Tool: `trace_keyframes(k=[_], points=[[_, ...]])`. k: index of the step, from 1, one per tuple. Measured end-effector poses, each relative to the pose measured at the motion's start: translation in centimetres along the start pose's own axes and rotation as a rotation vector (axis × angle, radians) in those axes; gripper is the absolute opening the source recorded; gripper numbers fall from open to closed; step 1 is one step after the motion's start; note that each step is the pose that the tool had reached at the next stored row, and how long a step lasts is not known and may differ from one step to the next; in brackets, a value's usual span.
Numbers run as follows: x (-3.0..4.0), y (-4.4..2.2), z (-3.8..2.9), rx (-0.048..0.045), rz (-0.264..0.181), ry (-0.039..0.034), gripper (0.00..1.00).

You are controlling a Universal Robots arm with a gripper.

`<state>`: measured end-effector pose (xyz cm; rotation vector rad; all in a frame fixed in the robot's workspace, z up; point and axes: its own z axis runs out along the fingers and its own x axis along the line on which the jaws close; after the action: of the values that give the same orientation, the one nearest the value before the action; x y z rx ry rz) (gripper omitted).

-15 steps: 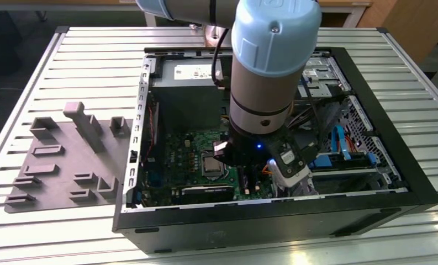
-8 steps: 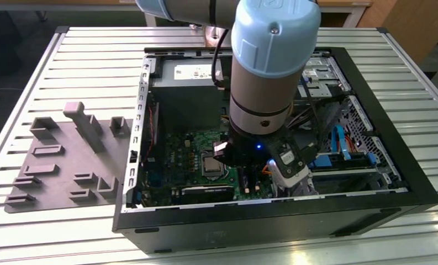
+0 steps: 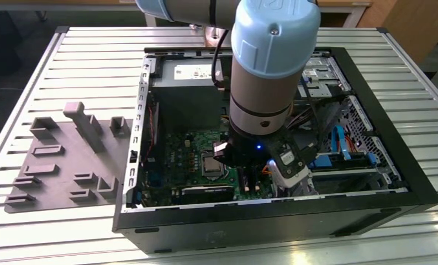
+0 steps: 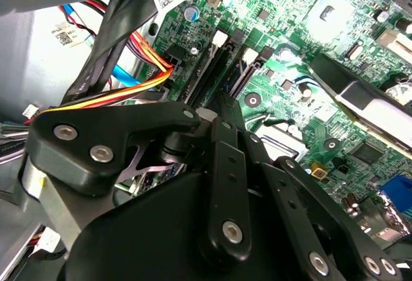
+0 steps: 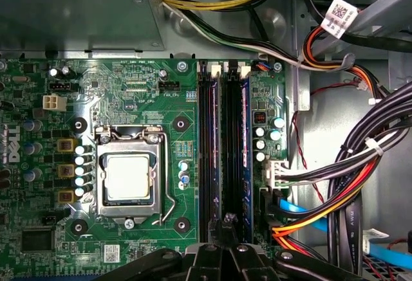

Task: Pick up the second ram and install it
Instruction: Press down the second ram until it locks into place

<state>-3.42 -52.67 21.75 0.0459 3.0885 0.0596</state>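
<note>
The fingers [image 5: 226, 224] sit at the bottom centre of the first wrist view. They are drawn narrow, with the tips close together, low over the bank of 4 long black slots [image 5: 225, 139] on the green motherboard [image 5: 129, 88]. I cannot tell whether anything is pinched between them.

Just beside the tips, a thin dark blue stick stands on edge in the right-hand slot of the bank, running its full length. I take this to be the second ram [image 5: 246, 159]. Whether it is fully seated does not show.

In the second wrist view, the black linkages of the gripper [image 4: 215, 114] reach down to the near end of the same slots.

Left of the slots is the silver processor socket [image 5: 129, 177]. At lower right, a bundle of black, red, orange and yellow cables [image 5: 335, 204] lies close to the slot bank.

In the exterior view, the pale blue arm [image 3: 267, 66] reaches straight down into the open computer case [image 3: 395, 182]. The case lies on a ribbed metal tabletop [image 3: 93, 44].

To do this step well, the stick probably has to stay upright and parallel to its slot. Pressure should go straight down and evenly along its length, so both end latches can close. A tilt would likely jam 1 end. The cables are best kept clear of the slot.
</note>
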Motion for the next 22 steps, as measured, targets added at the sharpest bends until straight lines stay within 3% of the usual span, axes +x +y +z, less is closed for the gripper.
trace_keyframes(k=[11,19,22], points=[[-0.02,0.03,-0.16,-0.0021,0.0,-0.0006,0.11],[-0.1,0.08,-2.01,-0.0001,0.0,-0.0001,0.11],[-0.12,0.09,-2.28,-0.0001,0.0,-0.0001,0.11]])
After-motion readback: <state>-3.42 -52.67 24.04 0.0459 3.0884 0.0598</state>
